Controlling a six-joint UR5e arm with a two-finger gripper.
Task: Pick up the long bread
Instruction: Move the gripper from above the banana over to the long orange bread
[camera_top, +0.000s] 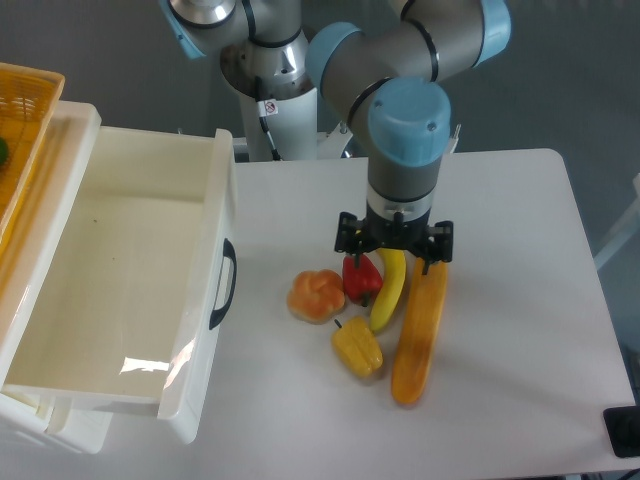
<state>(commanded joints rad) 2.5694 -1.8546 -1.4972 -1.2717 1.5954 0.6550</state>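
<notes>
The fixed camera looks down on a white table (500, 220) with the grey and light-blue robot arm (405, 120) reaching in from the top centre of the frame. Its black two-finger gripper (395, 250) hangs just below the centre, directly over a small group of toy foods. The fingers show at both sides of the gripper body, so the jaws are spread wide, but it is not possible to tell whether they touch anything.

The long bread (420, 335), a smooth golden-orange loaf with rounded ends, lies on the table right of centre. It runs from under the right side of the gripper down to the lower middle of the frame, slightly tilted. Just left of it lies a curved yellow banana (388, 292), touching or nearly touching it. A red pepper (360, 280) sits left of the banana, a round orange-tan bun (316, 296) further left, and a yellow pepper (358, 348) below them.

A large white plastic drawer-like bin (215, 300) with a dark handle (226, 285) fills the left side, and a yellow basket (25, 120) shows in the upper left corner.
</notes>
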